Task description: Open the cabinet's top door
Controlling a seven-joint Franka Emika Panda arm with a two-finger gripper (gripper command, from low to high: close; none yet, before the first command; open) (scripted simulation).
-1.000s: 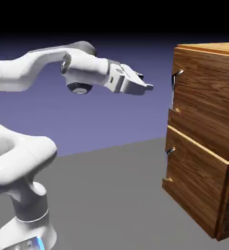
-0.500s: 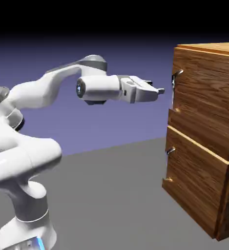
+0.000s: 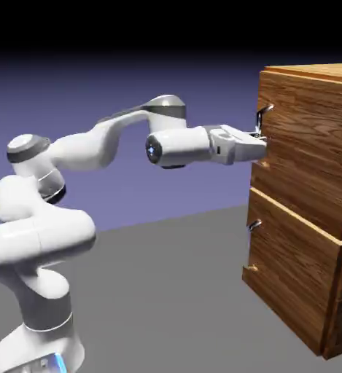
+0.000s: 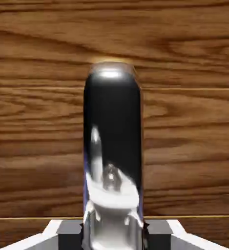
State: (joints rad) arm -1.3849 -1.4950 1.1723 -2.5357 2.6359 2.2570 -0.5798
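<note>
The brown wood-grain cabinet stands at the exterior view's right. Its top door carries a slim vertical silver handle near its left edge. My gripper has reached that handle and is closed on it, with a finger on either side of the bar. In the hand view the handle rises large and dark between my grey fingertips, in front of the door's wood. The lower panel with its small short handle is below.
The grey floor stretches between my base and the cabinet. My arm stretches level from the lower left toward the cabinet's front.
My arm has stretched to the right over the last second. The hand has travelled from well short of the cabinet to the top door's handle, and the fingers now straddle the bar.
</note>
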